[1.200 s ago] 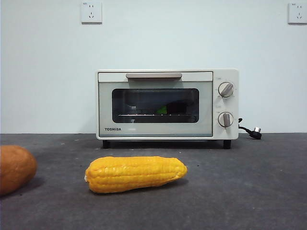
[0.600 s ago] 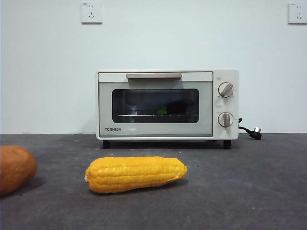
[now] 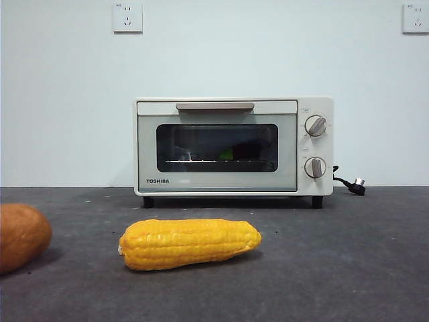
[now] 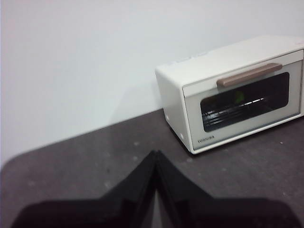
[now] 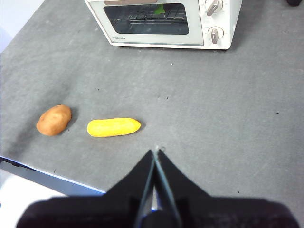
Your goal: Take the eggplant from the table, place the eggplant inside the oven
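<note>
You're getting soft, even light from overhead here, so no harsh glare. In the front view the corn point(image 3: 190, 243) drops only a faint shadow on the table point(image 3: 348, 268), and the oven point(image 3: 233, 146) has a dark strip beneath it. Its glass door is dim with weak reflections. The left wrist view looks hazy and washed out, with a pinkish tint on the wall point(image 4: 71, 61). The right wrist view is sharper.
</note>
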### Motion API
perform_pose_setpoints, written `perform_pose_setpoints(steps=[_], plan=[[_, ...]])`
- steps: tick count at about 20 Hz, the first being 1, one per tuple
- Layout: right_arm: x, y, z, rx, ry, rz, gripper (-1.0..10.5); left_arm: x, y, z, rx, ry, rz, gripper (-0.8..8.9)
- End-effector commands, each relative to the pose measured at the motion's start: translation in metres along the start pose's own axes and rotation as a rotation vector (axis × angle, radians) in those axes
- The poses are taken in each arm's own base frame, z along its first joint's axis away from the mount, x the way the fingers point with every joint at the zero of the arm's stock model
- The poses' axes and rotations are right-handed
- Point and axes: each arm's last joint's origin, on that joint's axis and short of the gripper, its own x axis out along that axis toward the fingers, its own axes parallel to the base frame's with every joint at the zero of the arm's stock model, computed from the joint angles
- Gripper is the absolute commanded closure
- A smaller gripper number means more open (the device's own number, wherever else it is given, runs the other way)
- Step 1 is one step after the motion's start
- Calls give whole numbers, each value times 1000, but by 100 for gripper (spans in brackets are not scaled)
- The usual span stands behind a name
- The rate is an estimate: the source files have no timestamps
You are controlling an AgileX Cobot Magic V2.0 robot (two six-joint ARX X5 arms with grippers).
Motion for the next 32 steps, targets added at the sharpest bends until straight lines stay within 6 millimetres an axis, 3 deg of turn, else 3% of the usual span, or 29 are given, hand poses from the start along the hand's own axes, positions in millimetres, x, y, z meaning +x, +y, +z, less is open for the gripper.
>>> perform_pose_setpoints(steps=[1, 8, 14, 32], plan=[[2, -1, -3, -7, 30, -11, 958, 5, -3, -25, -70, 6, 5, 818], [2, -1, -3, -7, 29, -11, 958, 12, -12, -86, -186, 76, 71, 817], [2, -1, -3, -6, 29, -11, 958, 19, -17, -119, -269, 170, 64, 817], [2, -1, -3, -7, 29, -11, 958, 20, -17, -120, -279, 179, 59, 817]])
